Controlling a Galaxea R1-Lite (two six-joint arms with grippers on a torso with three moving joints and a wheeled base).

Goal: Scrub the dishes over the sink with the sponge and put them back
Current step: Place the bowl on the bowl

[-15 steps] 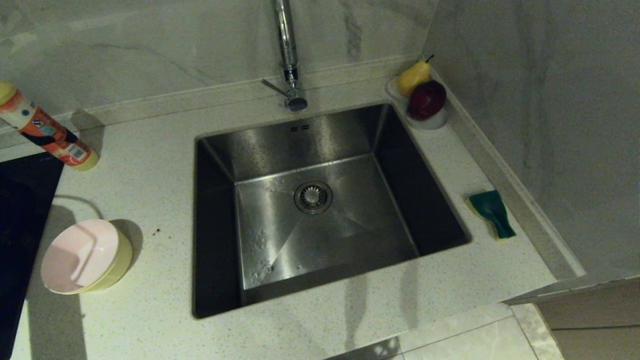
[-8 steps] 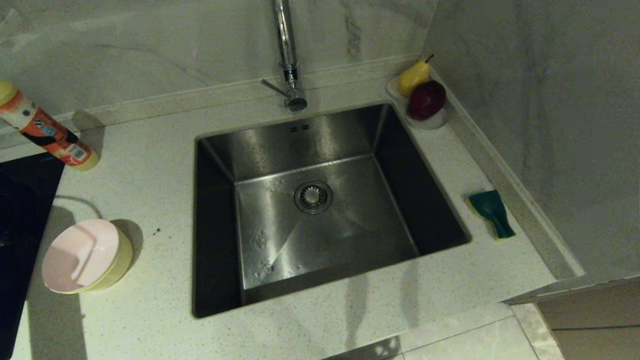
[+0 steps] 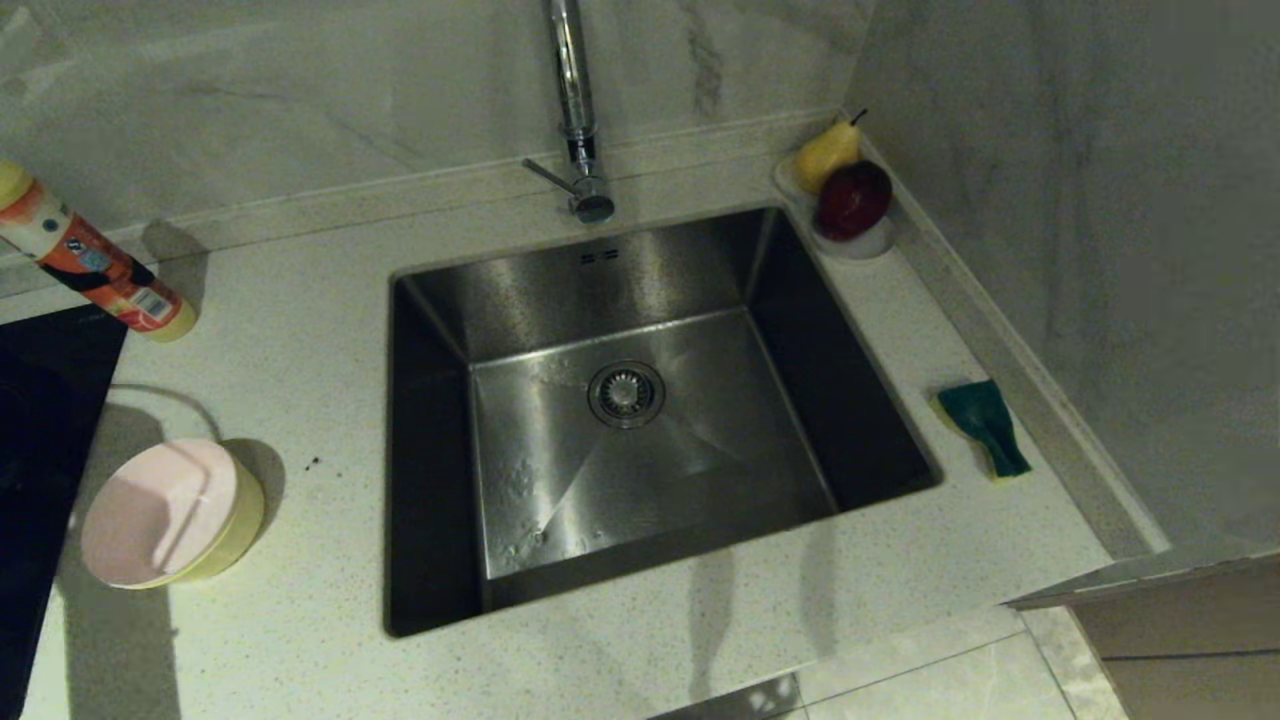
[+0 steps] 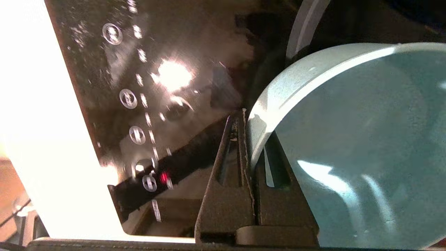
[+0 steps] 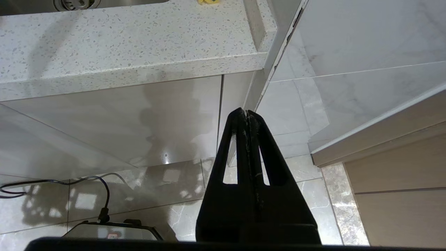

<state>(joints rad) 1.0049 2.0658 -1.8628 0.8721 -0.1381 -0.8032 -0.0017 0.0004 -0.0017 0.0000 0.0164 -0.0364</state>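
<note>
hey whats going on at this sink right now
The left gripper is shut on the rim of the light blue bowl, over a dark glossy surface off to the side of the counter. The pink bowl sits nested in the yellow bowl left of the sink, which holds no dishes. The sponge lies untouched on the counter to the sink's right. The right gripper hangs shut and idle below the counter edge.

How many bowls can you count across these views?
3: a pink bowl nested in a yellow bowl on the counter left of the sink; a blue bowl with its rim pinched in the left gripper. Others may be hidden.
</note>
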